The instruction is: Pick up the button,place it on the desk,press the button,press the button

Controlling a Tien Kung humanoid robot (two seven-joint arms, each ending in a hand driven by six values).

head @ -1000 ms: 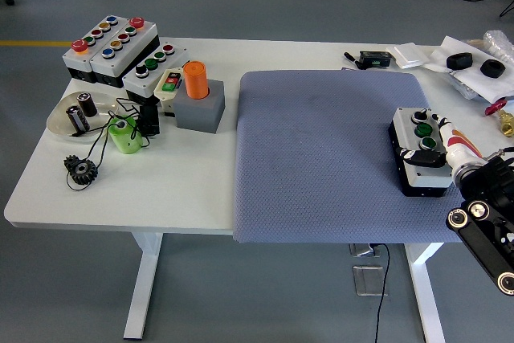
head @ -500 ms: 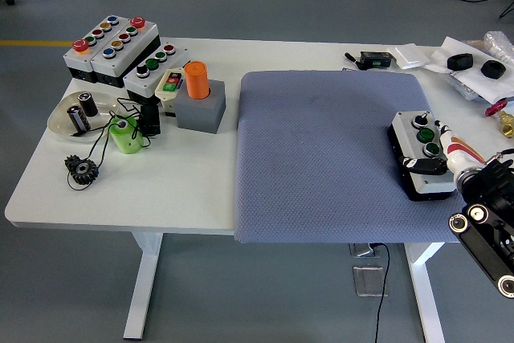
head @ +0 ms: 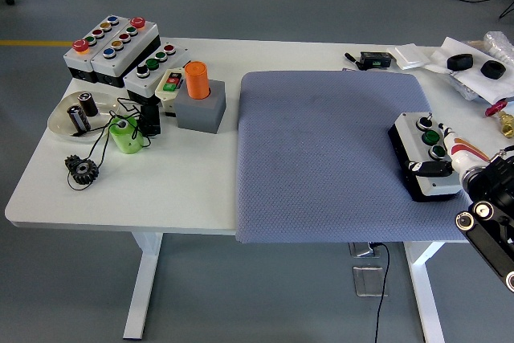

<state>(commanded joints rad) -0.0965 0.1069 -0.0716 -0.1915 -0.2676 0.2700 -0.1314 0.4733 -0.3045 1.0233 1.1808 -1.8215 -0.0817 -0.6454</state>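
Observation:
A white-topped button box [head: 419, 139] with black sides lies on the grey mat [head: 321, 158] near its right edge. It carries a black knob and two green buttons in a row. My right hand [head: 448, 161] comes in from the lower right corner and grips the box's near right end. A dark finger [head: 434, 169] lies across its front part and a white-and-red finger [head: 464, 151] runs along its right side. The box's near end is partly hidden by the hand. My left arm does not show.
At the back left stand several more button boxes [head: 112, 42], an orange cylinder on a grey block [head: 198, 98], a bowl with batteries [head: 76, 114], a green roll [head: 124, 134] and a black gear [head: 80, 169]. Small black parts and packets [head: 474, 64] lie at the back right.
My right hand has drawn back toward the right edge, and the button box has slid and turned a little to the right with it.

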